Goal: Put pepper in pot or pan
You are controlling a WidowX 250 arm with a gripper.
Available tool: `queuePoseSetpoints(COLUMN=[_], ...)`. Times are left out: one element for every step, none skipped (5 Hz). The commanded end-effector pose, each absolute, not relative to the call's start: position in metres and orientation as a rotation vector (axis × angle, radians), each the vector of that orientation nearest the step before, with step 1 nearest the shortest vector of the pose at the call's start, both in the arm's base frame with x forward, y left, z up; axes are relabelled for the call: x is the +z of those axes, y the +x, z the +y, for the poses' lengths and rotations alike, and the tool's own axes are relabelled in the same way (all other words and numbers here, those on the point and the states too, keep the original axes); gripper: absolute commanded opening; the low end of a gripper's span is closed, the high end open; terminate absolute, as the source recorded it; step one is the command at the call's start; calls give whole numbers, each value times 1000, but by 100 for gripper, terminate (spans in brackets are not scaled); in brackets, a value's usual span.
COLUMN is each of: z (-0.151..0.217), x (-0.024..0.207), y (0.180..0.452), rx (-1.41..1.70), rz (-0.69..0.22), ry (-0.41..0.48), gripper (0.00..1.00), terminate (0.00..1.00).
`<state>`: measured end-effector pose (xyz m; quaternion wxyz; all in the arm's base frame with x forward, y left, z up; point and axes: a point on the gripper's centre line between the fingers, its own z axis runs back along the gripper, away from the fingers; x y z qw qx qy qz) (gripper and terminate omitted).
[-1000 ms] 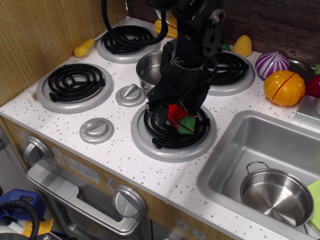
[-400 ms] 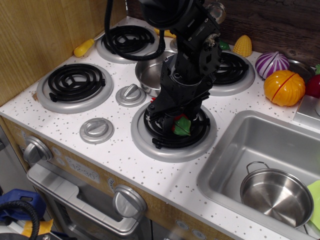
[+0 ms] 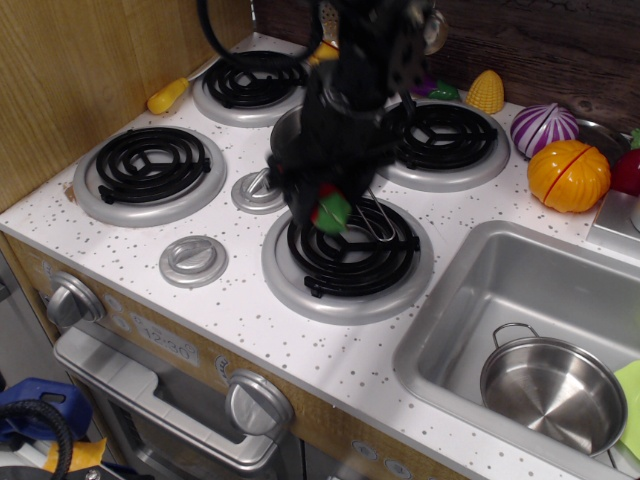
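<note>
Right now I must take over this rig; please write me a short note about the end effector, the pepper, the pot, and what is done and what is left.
End effector: shut on the pepper, held up off the front right burner. The image is blurred here, so the exact finger contact is hard to see.
Pepper: in the grasp, green stem cap pointing down, red body mostly hidden.
Pot: on the stove between the burners, just behind the end effector, largely hidden by the arm.
Done: pepper picked up.
Left: carry it over the pot, release it inside, pull back.
</note>
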<state>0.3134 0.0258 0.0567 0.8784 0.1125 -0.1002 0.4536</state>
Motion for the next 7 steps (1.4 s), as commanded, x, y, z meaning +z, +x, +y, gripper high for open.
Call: queuePoseSetpoints(z=[56, 73, 81, 83, 83, 83, 83], x=[88, 85, 65, 60, 60, 60, 60], y=[348, 373, 392, 397, 397, 397, 397], rx=[856, 830, 814, 808, 808, 808, 808], rz=[-442, -565, -666, -698, -698, -698, -698], ry=[260, 254, 226, 205, 205, 205, 205], gripper=[0, 0, 100, 100, 100, 100, 100], terminate=[0, 0, 0, 0, 0, 0, 100])
